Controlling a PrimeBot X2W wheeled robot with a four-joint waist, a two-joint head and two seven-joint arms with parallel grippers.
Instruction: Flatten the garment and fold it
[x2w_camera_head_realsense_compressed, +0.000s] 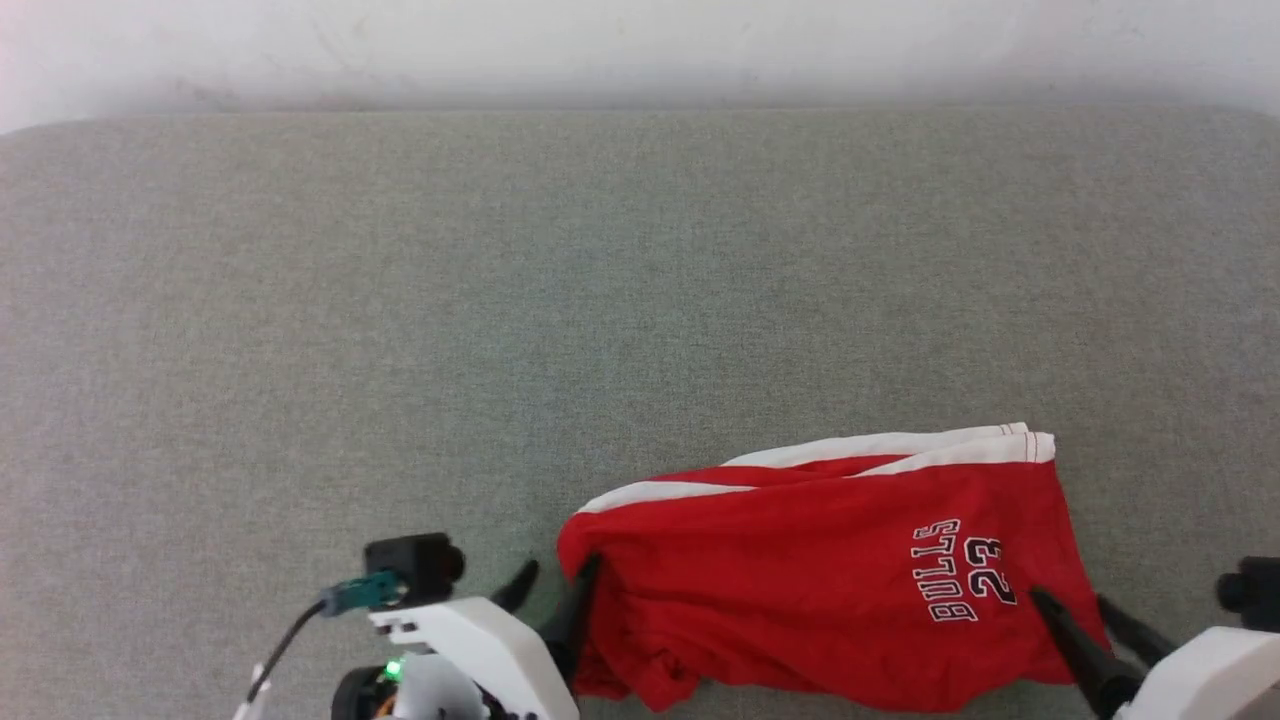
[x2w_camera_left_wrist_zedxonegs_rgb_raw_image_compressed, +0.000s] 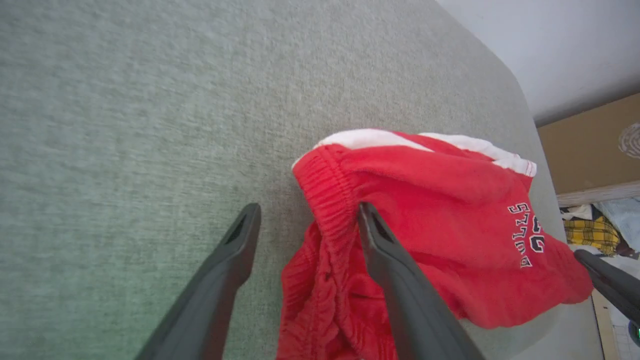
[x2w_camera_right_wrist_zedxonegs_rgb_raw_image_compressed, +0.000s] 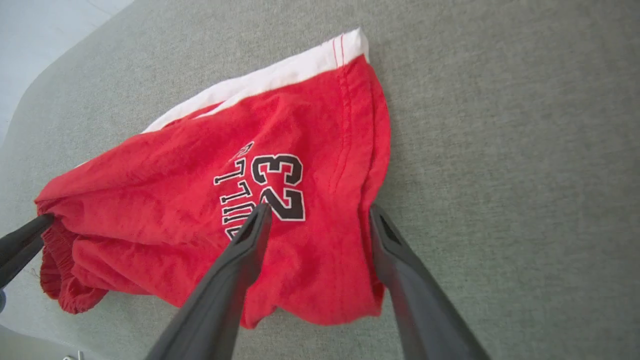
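The grey-green bench (x2w_camera_head_realsense_compressed: 640, 280) gives open passage from 9 o'clock through 12 to 3 o'clock in the head view, as far as the pale wall (x2w_camera_head_realsense_compressed: 640, 50) behind its far edge. In the way at 5 o'clock, near the front edge, lie the heaped red basketball shorts (x2w_camera_head_realsense_compressed: 830, 570). The left hand (x2w_camera_head_realsense_compressed: 560, 565), fingers spread, crowds their 9 o'clock end. The right hand (x2w_camera_head_realsense_compressed: 1068, 597), also spread, straddles the hem at their 3 o'clock end.

Grey-green fabric surface (x2w_camera_head_realsense_compressed: 640, 250) meets pale wall (x2w_camera_head_realsense_compressed: 640, 40).
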